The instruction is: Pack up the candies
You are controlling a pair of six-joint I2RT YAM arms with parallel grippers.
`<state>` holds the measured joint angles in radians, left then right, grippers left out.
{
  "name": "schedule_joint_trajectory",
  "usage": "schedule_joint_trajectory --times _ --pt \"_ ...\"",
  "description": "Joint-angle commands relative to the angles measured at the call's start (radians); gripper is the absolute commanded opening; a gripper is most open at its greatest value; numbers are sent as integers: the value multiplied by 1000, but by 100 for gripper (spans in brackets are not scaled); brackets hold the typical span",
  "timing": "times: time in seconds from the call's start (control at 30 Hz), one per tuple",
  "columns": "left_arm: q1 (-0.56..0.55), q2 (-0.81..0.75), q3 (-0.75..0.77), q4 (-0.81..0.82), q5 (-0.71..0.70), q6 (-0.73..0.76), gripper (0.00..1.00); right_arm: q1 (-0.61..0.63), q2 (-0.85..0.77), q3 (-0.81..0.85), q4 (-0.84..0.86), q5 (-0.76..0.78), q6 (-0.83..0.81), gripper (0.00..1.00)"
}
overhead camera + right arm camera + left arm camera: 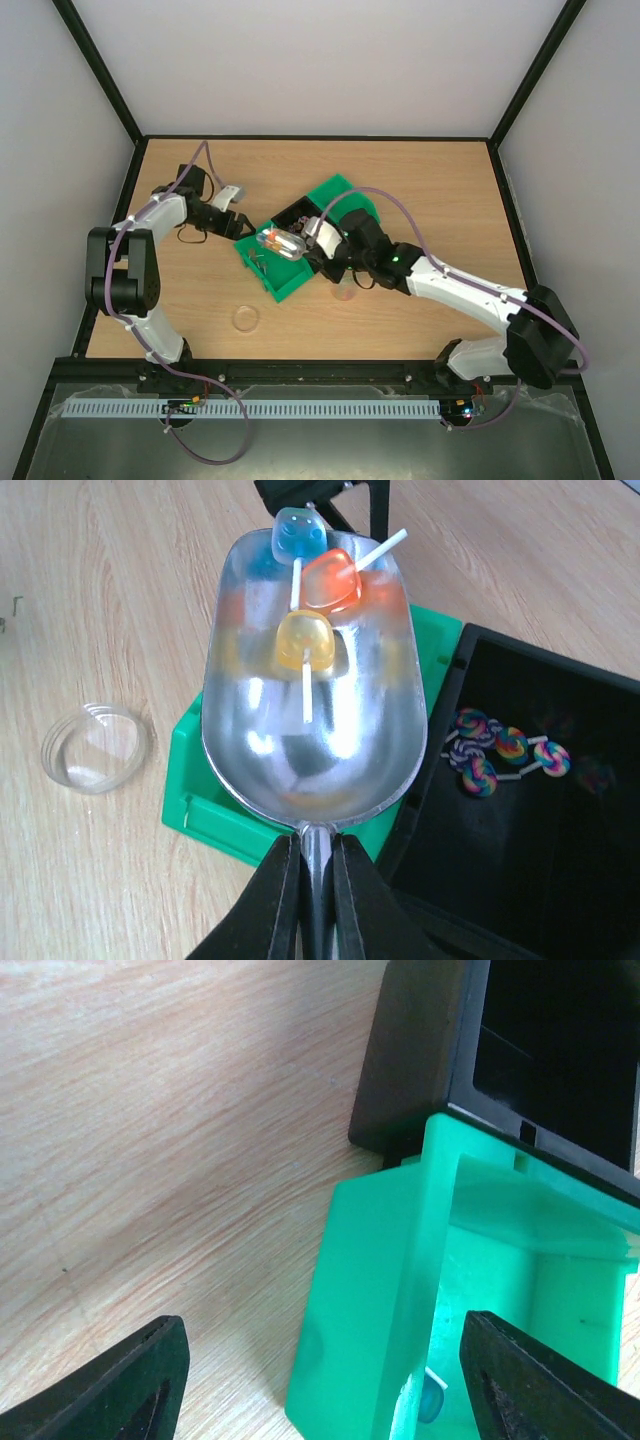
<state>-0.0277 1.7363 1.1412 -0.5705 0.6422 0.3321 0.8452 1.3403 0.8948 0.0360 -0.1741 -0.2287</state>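
Right gripper (pixel 316 846) is clamped on the handle of the metal scoop (pixel 320 740), fingers pinched tight either side of the stem. Three candies (pixel 330 578) sit at the far end of the scoop bowl: blue, orange-red and yellow cube lollipops on white sticks, touching each other. The scoop is roughly level above the green bin (pixel 200 800). The black bin (pixel 560 860) is butted against it on the right, with a small cluster of swirl lollipops (pixel 480 775) on its floor. A clear round dish (pixel 95 747) lies on the table, left of the green bin and apart from it. Left gripper (pixel 325 1360) has its jaws spread wide and holds nothing. It is low at the green bin's corner, one finger over bare table, the other over the bin's inside. Right arm reaches in diagonally from the right, left arm is folded back on the left. Light wood table (pixel 420 180), plain pale walls, black frame.
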Motion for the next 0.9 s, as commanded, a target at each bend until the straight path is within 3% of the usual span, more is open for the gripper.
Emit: schedule_joint_trajectory --times 0.0,0.2,0.33,0.63,0.87 --pt "3 4 46 -21 -9 4 78 -61 -90 -50 13 -107 -5 1" --pt "-1 12 66 -24 -13 -2 79 -171 -193 -139 93 -234 44 1" --pt "-9 14 79 -32 -18 0 79 -196 -249 -148 28 -259 -7 1" --pt "-21 15 95 -47 -26 1 79 -369 -428 -46 -424 -328 -243 1" --pt "-35 28 106 -54 -29 -1 79 -406 -525 12 -728 -293 -387 1"
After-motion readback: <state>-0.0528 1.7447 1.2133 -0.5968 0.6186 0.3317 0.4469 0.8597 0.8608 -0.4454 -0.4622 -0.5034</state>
